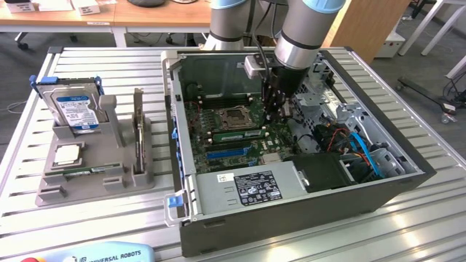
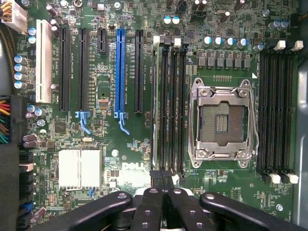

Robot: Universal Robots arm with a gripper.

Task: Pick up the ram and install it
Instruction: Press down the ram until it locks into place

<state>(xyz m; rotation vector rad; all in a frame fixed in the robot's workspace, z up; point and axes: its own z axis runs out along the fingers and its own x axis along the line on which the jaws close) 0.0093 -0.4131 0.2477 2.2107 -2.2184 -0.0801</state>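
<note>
Standing on edge in a memory slot, the ram (image 2: 155,106) is in the bank of four slots just beside the processor socket (image 2: 222,122), in the slot of that bank farthest from the socket. In the wrist view it shows edge-on as a thin pale line running the slot's whole length; in the exterior view its green face shows just beside the socket, on the side toward the viewer. The gripper (image 2: 162,185) hangs over one end of that slot bank, near a corner of the socket. Its jaws are closed fully together. Their tips sit at the end of the ram, not pinching it, but I cannot tell whether they touch it.

A blue expansion slot (image 2: 120,72) lies parallel to the ram, on the far side of it from the socket, and a silver finned heatsink (image 2: 79,168) sits beyond that again. All of these are on the green motherboard (image 2: 108,91), inside an open computer case (image 1: 291,210). A labelled silver box (image 1: 244,188) fills the case corner nearest the viewer, well apart from the socket.

Outside the case, well away from the socket toward the exterior view's left, a grey holder (image 1: 95,188) on the slatted tabletop (image 1: 109,65) carries an upright hard drive (image 1: 75,109), a square silver chip (image 1: 67,154) and an upright expansion card (image 1: 138,123)
</note>
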